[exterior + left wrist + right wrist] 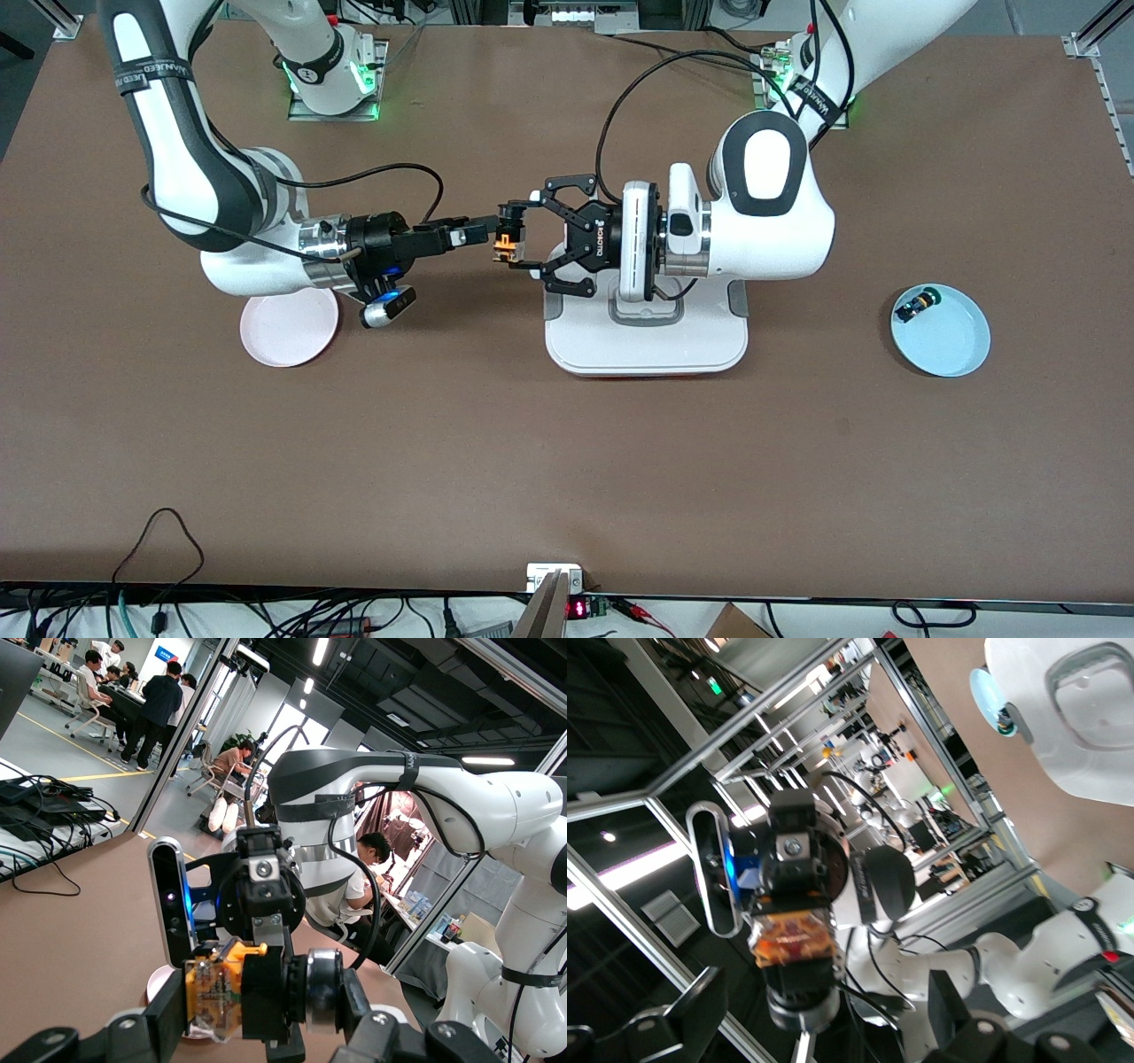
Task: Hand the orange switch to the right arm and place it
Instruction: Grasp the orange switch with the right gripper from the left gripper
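**Where two grippers faced each other, the orange switch (506, 245) sat in the left gripper (516, 239)**

While the left arm reached in level from its own end of the table (567, 496), its wide black claw was clamped on the orange switch, one finger on each side of the little part; the switch hung in the air over the middle of the table, above bare brown surface just off the corner of the white tray (647, 346) that lay under the left wrist. From the other end, the right gripper (496, 232) pointed straight at the claw; its slim black fingers stood as wide as they go, their tips at the switch's exposed end; whether they touched it could not be told. In the left wrist view the switch's orange-tan body showed close up between the claw's fingers, with the right arm's camera bar and blue light just past it.

A pink plate (288, 326) lay on the table under the right arm's wrist, toward that arm's end and clear of every edge; a pale blue plate (961, 350) lay toward the left arm's end, well apart from the tray; a second small black switch (914, 307) rested on the blue plate, close to the plate's rim.
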